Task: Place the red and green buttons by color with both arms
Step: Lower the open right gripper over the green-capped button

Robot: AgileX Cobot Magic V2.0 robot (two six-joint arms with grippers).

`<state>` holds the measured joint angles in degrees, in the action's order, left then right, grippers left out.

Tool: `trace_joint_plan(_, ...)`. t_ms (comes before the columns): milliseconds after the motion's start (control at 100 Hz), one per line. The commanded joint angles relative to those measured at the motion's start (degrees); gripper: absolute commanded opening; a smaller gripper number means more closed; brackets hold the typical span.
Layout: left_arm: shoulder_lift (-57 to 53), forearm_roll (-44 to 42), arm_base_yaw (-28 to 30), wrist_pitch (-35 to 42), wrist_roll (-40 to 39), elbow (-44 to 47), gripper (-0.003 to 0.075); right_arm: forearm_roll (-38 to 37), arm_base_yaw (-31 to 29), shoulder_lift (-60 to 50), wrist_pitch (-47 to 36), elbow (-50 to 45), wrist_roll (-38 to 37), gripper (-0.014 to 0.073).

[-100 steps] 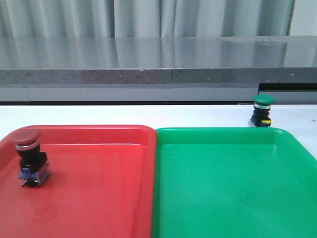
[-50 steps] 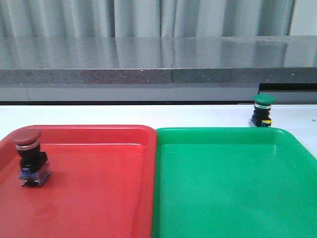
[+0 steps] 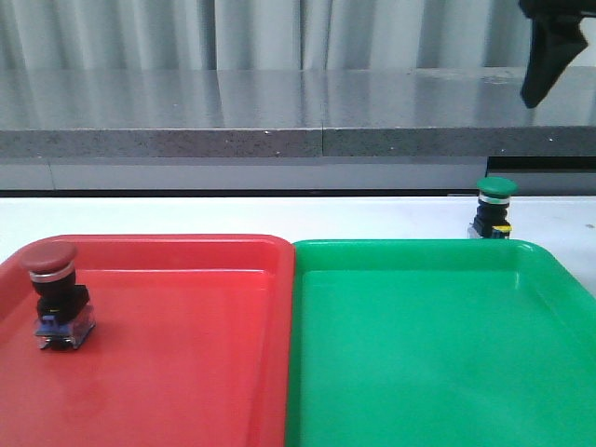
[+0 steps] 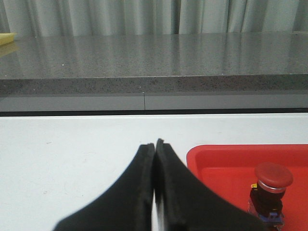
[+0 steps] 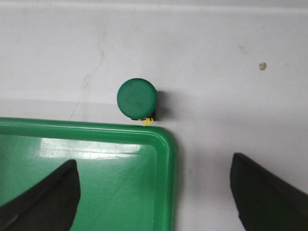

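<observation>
- No brand, label or writing can be read on anything here.
- The red button (image 3: 49, 260) stands upright inside the red tray (image 3: 186, 372), near its left edge: a matte, dark red domed cap, a dark red collar, a black body, and a bluish clear block at its base.
- The green button (image 3: 495, 188) stands upright on the white bench (image 3: 233, 214), outside the green tray (image 3: 438, 372) and just beyond its far right corner. My right wrist view shows its round, flat-looking cap (image 5: 137, 96) from above, with a small yellow part at its base touching or almost touching the tray's rounded rim.
- Both trays are glossy moulded plastic with raised rims and rounded corners; they sit side by side, edges touching.
- My left pincer (image 4: 155, 149) is closed on nothing: its two black, smooth, tapering fingers meet tip to tip, above bare bench beside the red tray's corner.
- My right pincer (image 5: 154, 192) is spread wide, its dark fingers well apart, hanging over the green tray's corner and the green button. In the front view it shows as a dark shape (image 3: 551, 51) high at the right.
- Behind the bench runs a speckled grey stone-like ledge (image 3: 279, 112), with pale pleated curtains above it.
</observation>
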<state>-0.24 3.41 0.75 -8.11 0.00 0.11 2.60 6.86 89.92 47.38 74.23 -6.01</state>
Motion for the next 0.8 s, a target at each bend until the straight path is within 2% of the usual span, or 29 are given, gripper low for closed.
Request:
trace_joint_plan(0, -1.8, 0.5, 0.2, 4.4, 0.0, 0.7, -0.002, 0.3, 0.7, 1.9, 1.4, 5.9, 0.1, 0.0637)
trace_joint_plan(170, -1.8, 0.5, 0.2, 4.4, 0.0, 0.7, -0.002, 0.3, 1.3, 9.2, 5.4, 12.8, 0.1, 0.0637)
trace_joint_plan(300, -1.8, 0.5, 0.2, 4.4, 0.0, 0.7, -0.002, 0.3, 1.3, 13.0, 6.1, 14.5, 0.1, 0.0637)
trace_joint_plan(790, -1.8, 0.5, 0.2, 4.4, 0.0, 0.7, -0.002, 1.4, 1.3, 19.5, -3.1, 14.5, 0.0, 0.0637)
